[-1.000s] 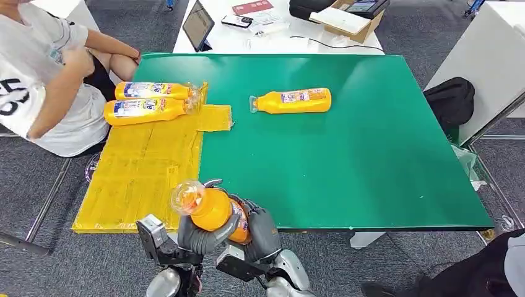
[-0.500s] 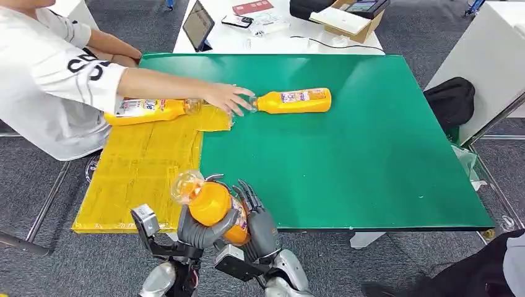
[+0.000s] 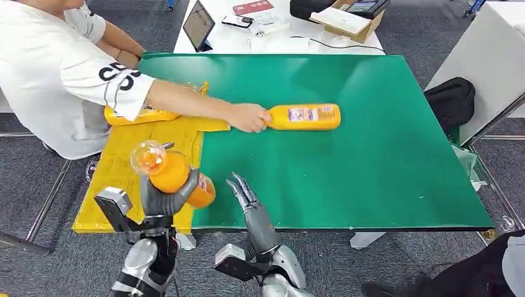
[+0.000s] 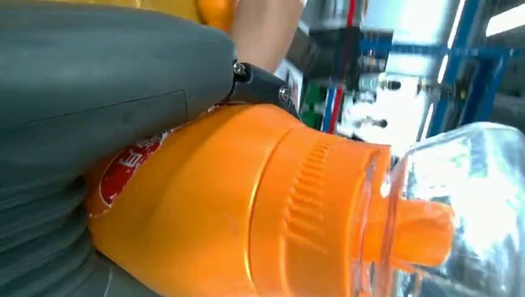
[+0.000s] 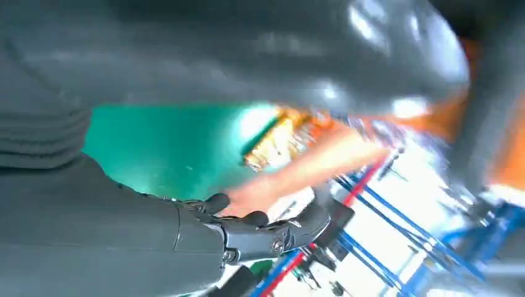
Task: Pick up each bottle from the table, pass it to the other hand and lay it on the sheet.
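The left hand (image 3: pixel 166 197) has its fingers clamped round the body of an orange plastic bottle with a clear domed cap (image 3: pixel 168 173), holding it tilted with the cap toward ten o'clock, above the near edge of the yellow taped sheet (image 3: pixel 133 179) at about seven o'clock on the green worktop (image 3: pixel 347 173). In the left wrist view the grey thumb (image 4: pixel 111 68) lies across the bottle's red label. The right hand (image 3: pixel 251 204) is just beside it at six o'clock, fingers apart and stretched upward, holding nothing and clear of the bottle.

A person in a white printed T-shirt (image 3: pixel 56 68) leans in from ten o'clock, with a bare hand (image 3: pixel 249 117) on the neck end of a second orange bottle (image 3: pixel 304 116) lying on its side near the worktop's middle. A third orange bottle (image 3: pixel 133 115) lies on the sheet's far end, mostly hidden under that arm; possibly another lies behind it, but I cannot tell.
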